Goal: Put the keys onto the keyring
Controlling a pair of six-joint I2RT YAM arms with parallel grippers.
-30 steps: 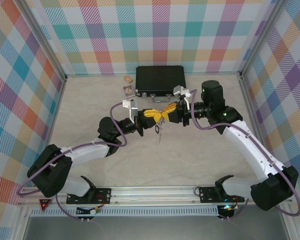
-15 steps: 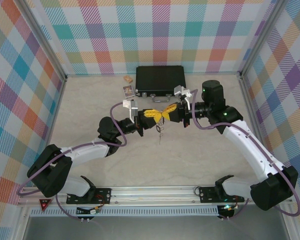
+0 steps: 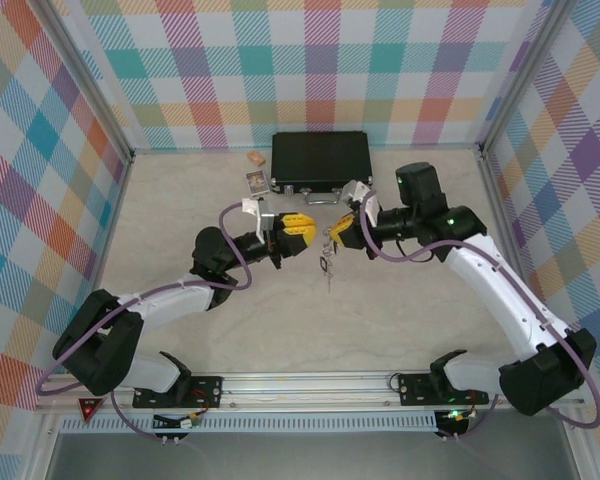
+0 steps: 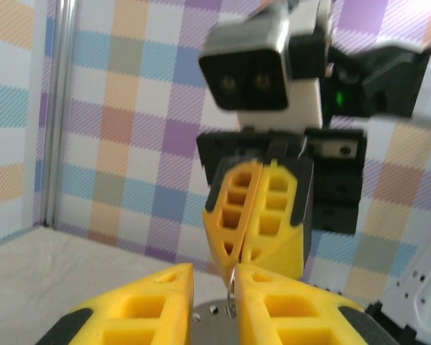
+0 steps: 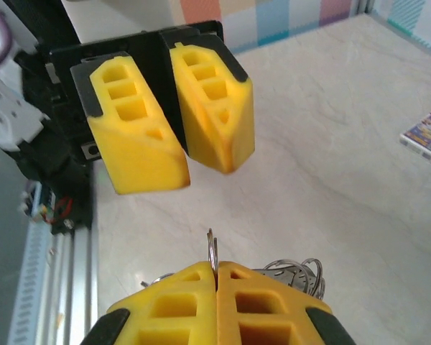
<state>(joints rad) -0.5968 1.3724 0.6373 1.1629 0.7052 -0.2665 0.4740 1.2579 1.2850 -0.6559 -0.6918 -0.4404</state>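
Keyring (image 3: 327, 250) is pinched in right pincer (image 3: 338, 232), in front of black case (image 3: 320, 160) | left pincer (image 3: 302, 228) is parted a little, nothing held | keys (image 3: 327, 270) are dangled there; done or not cannot be told

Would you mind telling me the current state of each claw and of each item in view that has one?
left claw: slightly open, holding nothing.
right claw: shut on the keyring.
keyring: pinched edge-on in the right claw.
keys: dangling below the right claw.
black case: closed, lying flat.
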